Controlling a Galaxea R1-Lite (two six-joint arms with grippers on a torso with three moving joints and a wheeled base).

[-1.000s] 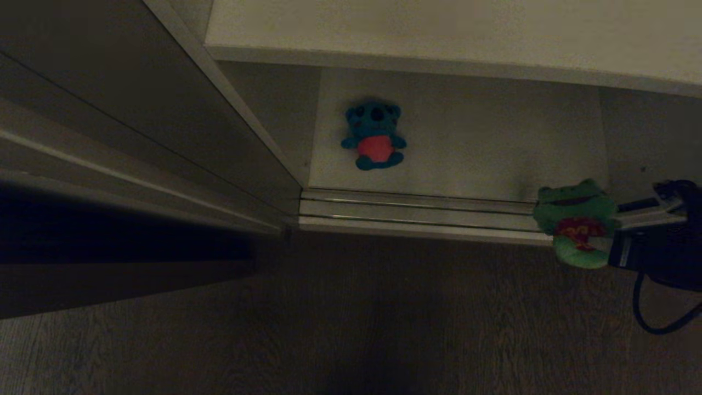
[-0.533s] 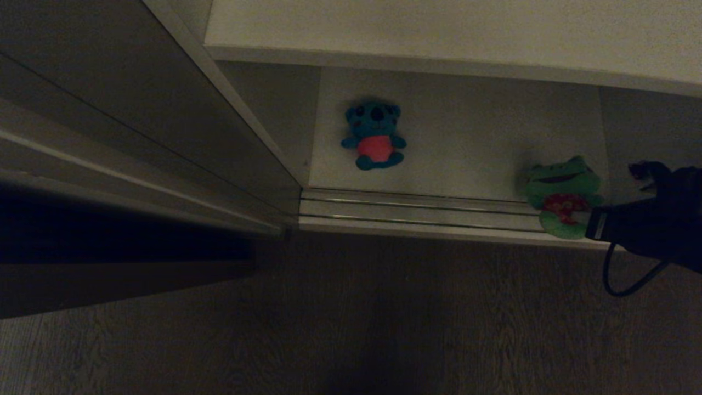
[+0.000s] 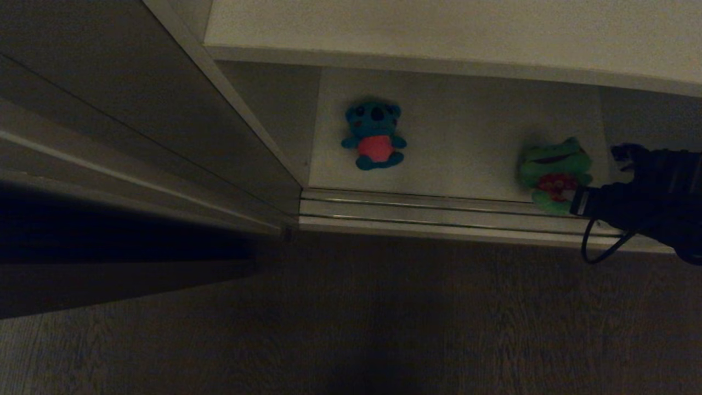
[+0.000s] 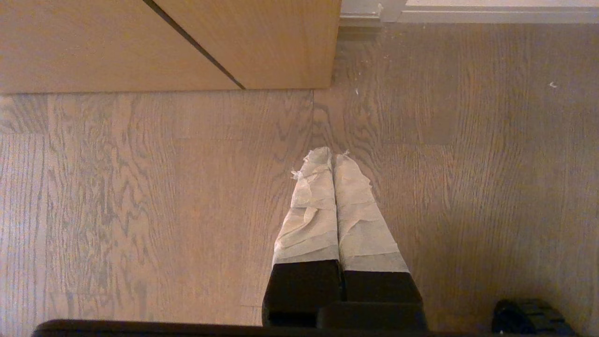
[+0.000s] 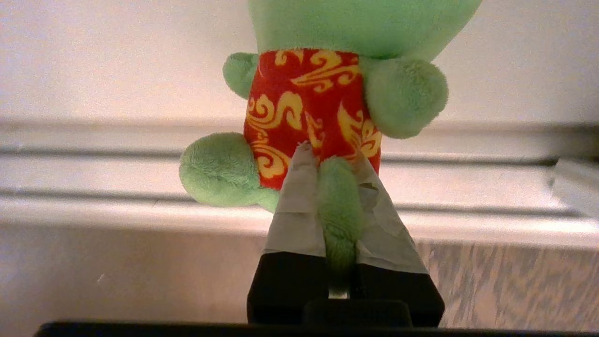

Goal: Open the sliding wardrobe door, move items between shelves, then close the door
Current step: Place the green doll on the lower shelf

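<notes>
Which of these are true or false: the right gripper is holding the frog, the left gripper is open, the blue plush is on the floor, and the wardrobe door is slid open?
1. The right gripper is shut on the green frog plush. True; it pinches the frog's leg.
2. The left gripper is open. False; it is shut over the wooden floor, holding nothing.
3. The blue plush lies on the floor. False; it lies on the lower white shelf inside the wardrobe.
4. The sliding wardrobe door is slid aside. True; the shelves are exposed.
</notes>
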